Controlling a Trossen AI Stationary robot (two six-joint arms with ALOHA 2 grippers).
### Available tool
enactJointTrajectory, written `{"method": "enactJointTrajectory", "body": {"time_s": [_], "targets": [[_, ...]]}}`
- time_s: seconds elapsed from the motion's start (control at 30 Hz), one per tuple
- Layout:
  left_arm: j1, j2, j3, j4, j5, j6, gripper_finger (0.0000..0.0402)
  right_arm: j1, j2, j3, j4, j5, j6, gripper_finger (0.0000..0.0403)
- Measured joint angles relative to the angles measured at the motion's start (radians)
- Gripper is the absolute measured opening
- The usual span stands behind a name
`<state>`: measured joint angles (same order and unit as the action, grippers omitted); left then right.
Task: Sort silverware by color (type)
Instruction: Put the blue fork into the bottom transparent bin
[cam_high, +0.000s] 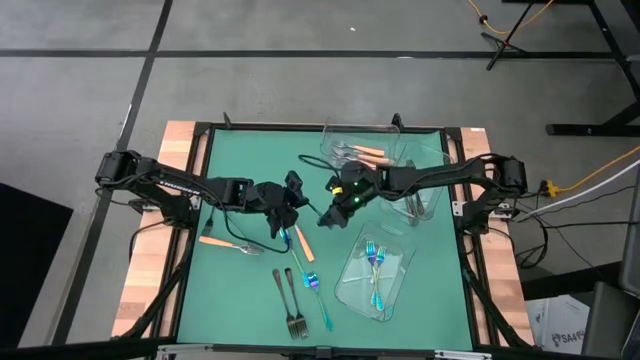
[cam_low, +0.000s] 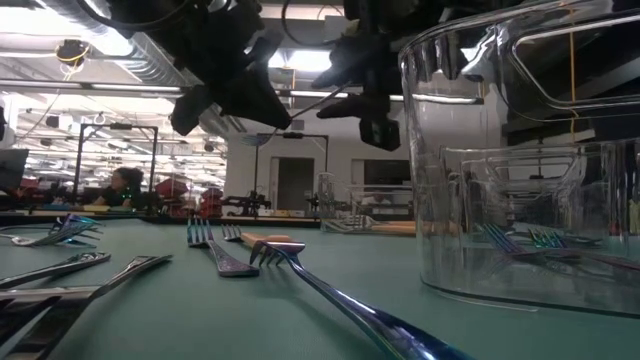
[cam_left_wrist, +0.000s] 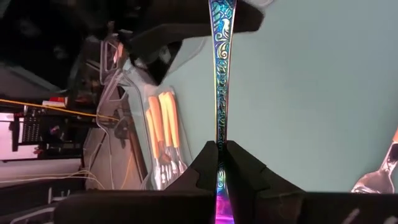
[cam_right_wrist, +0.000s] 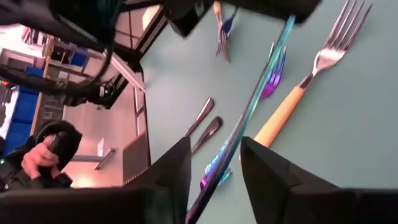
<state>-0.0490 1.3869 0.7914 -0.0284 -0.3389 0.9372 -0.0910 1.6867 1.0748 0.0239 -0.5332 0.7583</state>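
An iridescent blue-teal fork (cam_left_wrist: 219, 81) hangs in the air above the middle of the green mat (cam_high: 240, 290), between my two grippers. My left gripper (cam_left_wrist: 217, 149) comes from the table's left and is shut on it. My right gripper (cam_right_wrist: 214, 149) comes from the right, and its open fingers stand on either side of the fork's wide handle end (cam_right_wrist: 231, 140) without plainly touching it. On the mat lie two orange-handled forks (cam_high: 225, 243), two dark forks (cam_high: 290, 300) and more iridescent forks (cam_high: 320, 300). My left gripper pinches the narrow part of the fork's handle (cam_left_wrist: 218, 138) between its two fingertips. The fingers come from the table's left, slanting down, and the fork sticks out ahead of them toward my right gripper. The fork is lifted clear of the mat.
A clear tray (cam_high: 365, 150) at the far side holds orange-handled forks. Another clear tray (cam_high: 395, 285) at the near right holds iridescent forks. A third clear tray (cam_high: 425, 200) stands under my right arm. A person sits in the room beyond the table.
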Motion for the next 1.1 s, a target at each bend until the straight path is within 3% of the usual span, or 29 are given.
{"method": "enactJointTrajectory", "body": {"time_s": [0.4, 0.67, 1.1], "targets": [[0.0, -0.001, 0.0, -0.005, -0.005, 0.001, 0.001, -0.001, 0.002, -0.003, 0.003, 0.05, 0.006, 0.0008], [0.0, -0.001, 0.0, -0.003, 0.0, 0.0, 0.0013, -0.001, 0.002, -0.003, -0.025, 0.062, -0.007, 0.0003], [-0.003, 0.0, 0.0, 0.038, 0.01, -0.004, 0.0066, 0.0, -0.002, 0.002, -0.076, 0.131, -0.02, 0.0001]]}}
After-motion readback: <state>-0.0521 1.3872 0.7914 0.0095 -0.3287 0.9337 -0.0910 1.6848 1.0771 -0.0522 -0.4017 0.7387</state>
